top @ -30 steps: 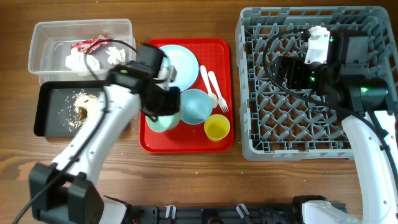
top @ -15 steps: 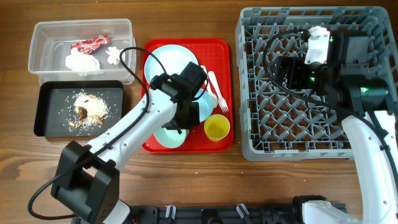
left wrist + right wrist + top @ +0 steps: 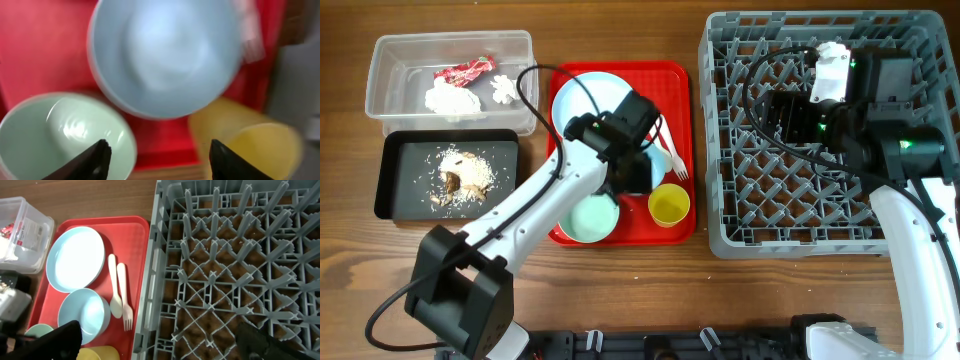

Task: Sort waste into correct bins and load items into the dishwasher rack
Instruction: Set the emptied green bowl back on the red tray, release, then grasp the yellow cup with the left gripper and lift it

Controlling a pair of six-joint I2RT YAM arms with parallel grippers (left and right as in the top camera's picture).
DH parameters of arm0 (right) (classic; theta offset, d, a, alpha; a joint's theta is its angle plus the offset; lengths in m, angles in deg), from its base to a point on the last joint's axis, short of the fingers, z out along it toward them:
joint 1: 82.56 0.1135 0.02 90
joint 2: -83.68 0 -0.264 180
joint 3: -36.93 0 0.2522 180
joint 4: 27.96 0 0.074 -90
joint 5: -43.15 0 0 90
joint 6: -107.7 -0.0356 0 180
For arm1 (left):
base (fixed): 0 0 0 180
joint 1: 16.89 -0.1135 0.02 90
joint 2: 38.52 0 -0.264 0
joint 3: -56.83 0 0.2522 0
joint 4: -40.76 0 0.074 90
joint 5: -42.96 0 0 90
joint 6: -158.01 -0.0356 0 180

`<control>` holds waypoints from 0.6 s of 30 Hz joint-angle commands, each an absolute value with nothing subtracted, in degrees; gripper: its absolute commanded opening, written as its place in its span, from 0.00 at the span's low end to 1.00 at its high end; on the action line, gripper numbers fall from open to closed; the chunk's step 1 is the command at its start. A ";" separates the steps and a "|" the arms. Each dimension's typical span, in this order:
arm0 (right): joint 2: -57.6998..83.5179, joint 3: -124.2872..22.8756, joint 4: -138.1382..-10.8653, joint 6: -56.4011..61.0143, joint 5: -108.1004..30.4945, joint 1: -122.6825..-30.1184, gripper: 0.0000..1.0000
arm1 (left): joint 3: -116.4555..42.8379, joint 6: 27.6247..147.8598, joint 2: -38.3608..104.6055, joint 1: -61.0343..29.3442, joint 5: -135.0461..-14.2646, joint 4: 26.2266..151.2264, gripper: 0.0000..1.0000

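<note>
My left gripper (image 3: 632, 172) (image 3: 160, 161) hangs open over the red tray, with nothing between its fingers. Below it sits the light blue bowl (image 3: 160, 55) (image 3: 82, 315), mostly hidden by the arm in the overhead view. The pale green bowl (image 3: 588, 216) (image 3: 55, 135) rests free at the tray's front left, and the yellow cup (image 3: 668, 205) (image 3: 250, 142) stands to the right. A light blue plate (image 3: 588, 100), white spoon (image 3: 114, 287) and fork (image 3: 124, 297) lie behind. My right gripper (image 3: 778, 110) (image 3: 162, 345) hovers open above the empty grey rack (image 3: 820, 220).
The red tray (image 3: 680, 80) sits between the bins and the rack. A clear tub (image 3: 390, 55) at the back left holds a red-and-white wrapper (image 3: 463, 72) and napkins (image 3: 450, 98). A black tray (image 3: 405, 160) in front of it holds food scraps (image 3: 468, 170).
My left arm swung right from the tray's left edge with the pale green bowl, let it go on the tray's front left and opened its jaws. The right arm stayed put.
</note>
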State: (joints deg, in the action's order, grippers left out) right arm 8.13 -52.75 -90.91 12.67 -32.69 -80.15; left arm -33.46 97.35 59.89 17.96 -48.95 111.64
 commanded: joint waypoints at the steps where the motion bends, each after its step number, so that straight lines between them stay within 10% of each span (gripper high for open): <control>1: 7.48 -54.06 -90.60 13.21 -32.15 -80.39 1.00 | -35.65 90.05 60.52 18.96 -55.12 107.47 0.68; 11: 7.48 -54.06 -91.08 13.19 -32.15 -80.39 1.00 | -35.65 87.93 68.21 23.46 -55.77 105.72 0.62; 18: 7.48 -54.06 -91.12 13.19 -32.15 -80.39 1.00 | -35.67 88.17 68.80 22.48 -55.77 105.68 0.19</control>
State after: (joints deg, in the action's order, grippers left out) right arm 8.13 -52.75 -91.01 12.67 -32.69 -80.15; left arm -34.84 88.82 69.22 23.40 -55.36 105.68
